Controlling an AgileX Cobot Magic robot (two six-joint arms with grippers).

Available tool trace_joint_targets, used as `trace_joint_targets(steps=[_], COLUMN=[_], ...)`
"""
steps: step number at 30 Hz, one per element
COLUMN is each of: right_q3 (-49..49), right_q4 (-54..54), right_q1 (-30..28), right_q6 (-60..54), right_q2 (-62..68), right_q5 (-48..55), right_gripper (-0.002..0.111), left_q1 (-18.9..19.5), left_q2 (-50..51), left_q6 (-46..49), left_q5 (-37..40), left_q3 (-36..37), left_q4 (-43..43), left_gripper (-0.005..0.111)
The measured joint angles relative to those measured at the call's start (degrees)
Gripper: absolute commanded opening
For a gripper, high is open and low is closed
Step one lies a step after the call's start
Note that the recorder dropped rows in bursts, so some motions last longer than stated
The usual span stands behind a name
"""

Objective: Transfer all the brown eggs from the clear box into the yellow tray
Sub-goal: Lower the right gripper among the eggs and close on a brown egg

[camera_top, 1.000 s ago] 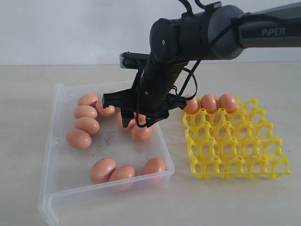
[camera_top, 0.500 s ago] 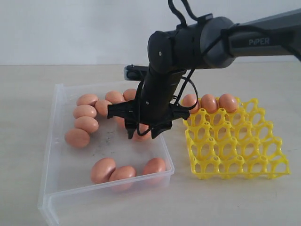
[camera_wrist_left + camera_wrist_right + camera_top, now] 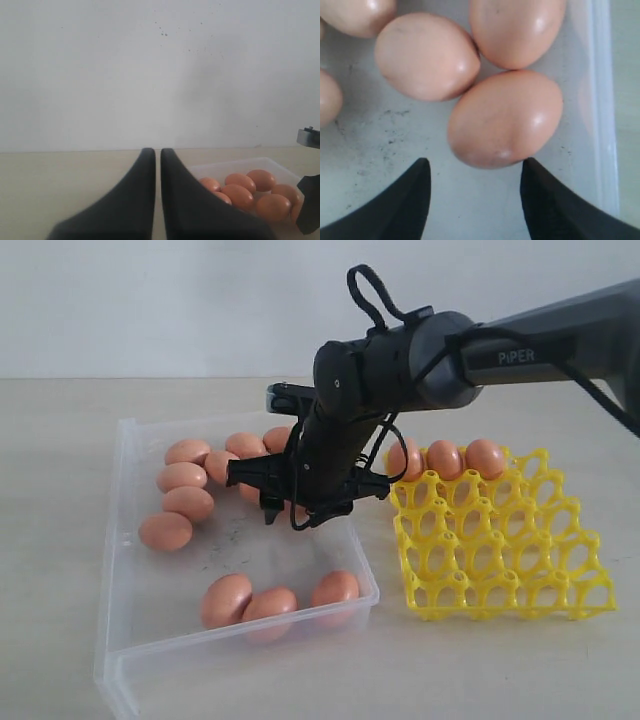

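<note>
We find the right fingers (image 3: 402,202) spread wide and holding nothing. One brown egg (image 3: 505,120) lies just ahead of their tips on the scuffed floor of the clear box (image 3: 380,140), near the wall on the tray side, and it touches two neighbours. The right arm (image 3: 420,350) reaches down into that box from the right. More eggs lie along the box's left side, at its back, and three against its front wall (image 3: 270,605). Three eggs (image 3: 444,458) sit in the far row of the yellow tray (image 3: 500,550), which stands on the tabletop (image 3: 500,670) just right of the box. The left fingers (image 3: 137,195) are closed together, empty, well apart from the box.
</note>
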Motion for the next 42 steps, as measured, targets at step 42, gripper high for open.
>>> trace_joint_targets(steps=[42], right_q3=[-3.6], right_q4=[-7.7], right_q1=[-4.5], right_q6=[-14.4], right_q2=[1.2], right_q5=[-1.7], right_gripper=[0.05], left_q1=[0.0], left_q2=[0.0], left_q6=[0.0], left_q5=[0.0], left_q3=[0.0], left_q4=[0.0], left_gripper=[0.004])
